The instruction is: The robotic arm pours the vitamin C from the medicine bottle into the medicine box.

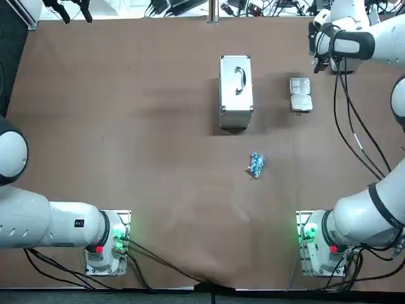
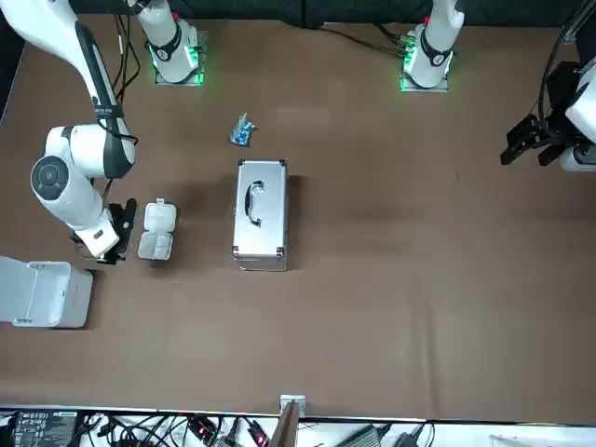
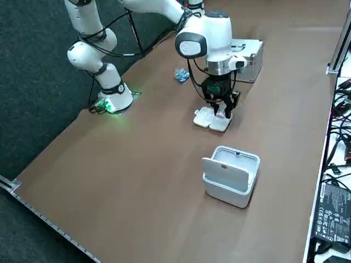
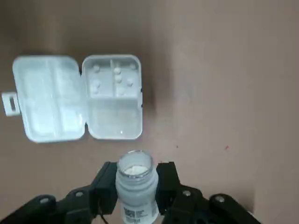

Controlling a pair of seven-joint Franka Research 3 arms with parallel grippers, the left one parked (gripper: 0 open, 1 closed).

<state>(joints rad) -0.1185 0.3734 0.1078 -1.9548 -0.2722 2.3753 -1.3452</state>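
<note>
Tilting slowly is advised, with the medicine bottle point(image 4: 136, 192), clamped in the end effector point(image 4: 135, 179), beside the medicine box point(image 4: 113, 120).

The medicine bottle point(image 4: 135, 191), in the right end effector point(image 4: 137, 179) by the medicine box point(image 4: 112, 119), is cropped at its base.

The brown counter point(image 1: 126, 126) holds a silver case point(image 1: 236, 92) lying flat near its middle. A small blue packet point(image 1: 255, 165) lies closer to the robot. The white medicine box point(image 1: 300, 94) lies open to the right of the case. A white tub point(image 3: 230, 176) with its lid up stands farther out. The right gripper point(image 4: 137, 176) hangs just beside the medicine box, pinching the medicine bottle point(image 4: 135, 191).
</note>
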